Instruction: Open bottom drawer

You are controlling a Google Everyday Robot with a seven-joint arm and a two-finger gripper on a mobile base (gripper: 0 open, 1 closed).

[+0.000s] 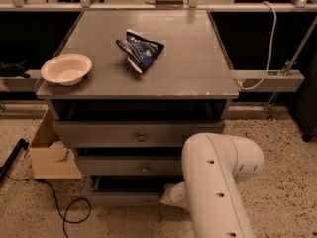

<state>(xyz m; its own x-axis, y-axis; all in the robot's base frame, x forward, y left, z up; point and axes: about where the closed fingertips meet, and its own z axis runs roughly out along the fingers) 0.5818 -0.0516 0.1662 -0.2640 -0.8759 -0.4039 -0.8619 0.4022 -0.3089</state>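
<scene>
The grey cabinet has three drawer fronts, each with a small round knob. The bottom drawer (121, 198) is the lowest, just above the floor, with a dark gap above it. My white arm (218, 182) reaches in from the lower right. My gripper (167, 197) is at the right part of the bottom drawer's front, mostly hidden behind the wrist. The middle drawer (124, 166) and the top drawer (129, 133) sit above it.
On the cabinet top (198, 68) lie a white bowl (66, 69) at the left edge and a blue snack bag (141, 51). A cardboard box (49, 155) stands left of the cabinet, with a black cable (64, 214) on the speckled floor. A white rail (270, 81) runs at the right.
</scene>
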